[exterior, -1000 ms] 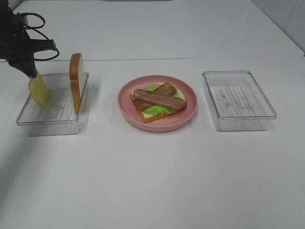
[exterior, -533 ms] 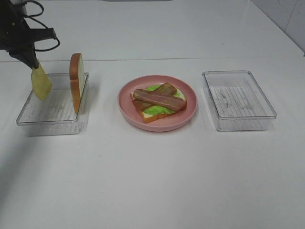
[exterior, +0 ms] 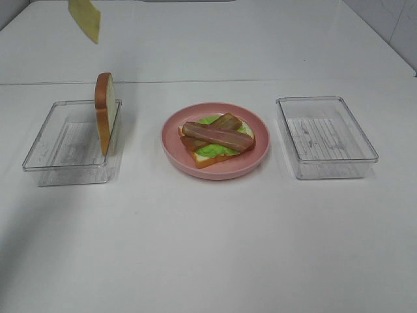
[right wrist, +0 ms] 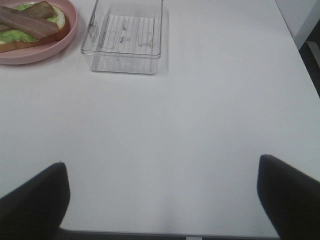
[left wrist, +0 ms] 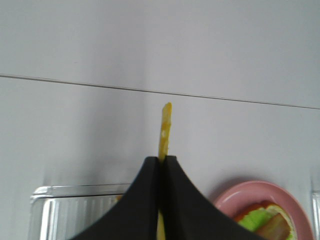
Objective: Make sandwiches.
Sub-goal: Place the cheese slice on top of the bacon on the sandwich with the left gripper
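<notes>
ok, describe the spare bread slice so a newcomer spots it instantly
Start at the pink plate in the middle, then go to the clear tray on its left. The bread slice stands on edge against that tray's plate-side wall, crust brown, the only thing in either tray.

Left end effector (left wrist: 161,162): jaws fully closed, pinching the yellow cheese slice (left wrist: 164,132) edge-on, raised clear of the bench; arm body out of the high view. Right end effector (right wrist: 162,195): jaws spread wide, holding nothing, positioned above bare bench surface.
</notes>
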### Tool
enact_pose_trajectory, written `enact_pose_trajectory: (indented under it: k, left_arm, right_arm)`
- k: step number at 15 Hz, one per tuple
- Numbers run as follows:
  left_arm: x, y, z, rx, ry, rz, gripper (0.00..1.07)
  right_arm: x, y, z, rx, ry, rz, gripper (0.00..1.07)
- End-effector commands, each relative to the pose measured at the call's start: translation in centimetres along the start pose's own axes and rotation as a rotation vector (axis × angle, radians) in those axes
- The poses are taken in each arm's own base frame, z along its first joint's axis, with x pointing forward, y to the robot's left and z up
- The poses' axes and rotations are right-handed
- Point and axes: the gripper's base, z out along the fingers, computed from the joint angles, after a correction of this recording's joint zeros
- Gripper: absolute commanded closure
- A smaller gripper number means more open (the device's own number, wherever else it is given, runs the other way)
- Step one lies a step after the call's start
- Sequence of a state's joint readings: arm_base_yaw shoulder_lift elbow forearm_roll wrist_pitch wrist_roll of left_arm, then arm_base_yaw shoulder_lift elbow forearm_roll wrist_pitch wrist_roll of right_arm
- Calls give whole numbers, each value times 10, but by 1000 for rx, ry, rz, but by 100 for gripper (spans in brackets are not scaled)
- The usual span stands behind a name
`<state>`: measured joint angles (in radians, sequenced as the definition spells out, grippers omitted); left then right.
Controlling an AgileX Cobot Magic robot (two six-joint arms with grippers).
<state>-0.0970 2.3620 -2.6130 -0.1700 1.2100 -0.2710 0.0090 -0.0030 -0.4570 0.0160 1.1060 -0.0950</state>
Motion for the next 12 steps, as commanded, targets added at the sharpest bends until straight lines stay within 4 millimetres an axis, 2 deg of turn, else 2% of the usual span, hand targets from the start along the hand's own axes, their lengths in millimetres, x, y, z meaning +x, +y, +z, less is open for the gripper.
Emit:
enact_pose_trajectory:
  k: [1,2,5,6,7,9,10,12]
  left_arm:
    - [7,-34,-1,97,-7,17,107]
    - [10,-41,0,121,-5,20,107]
    - [29,-88,13,275,18,27,107]
    - [33,-95,16,298,33,25,107]
    - [47,-113,24,354,80,25,107]
    - [67,-136,37,407,139,37,107]
    - [71,-141,40,421,152,36,107]
    - [96,-164,59,490,233,21,107]
  right_arm:
    - [3,0,-2,10,-34,-6,9]
    - [3,0,-2,10,-34,-6,9]
    - [3,0,-2,10,-34,-6,9]
    - [3,0,-2,10,-34,-6,9]
    - [3,0,-2,10,-34,-6,9]
    - [3,0,-2,10,-34,-6,9]
    - [3,0,-2,10,-34,-6,9]
    - [3,0,-2,10,-34,-5,9]
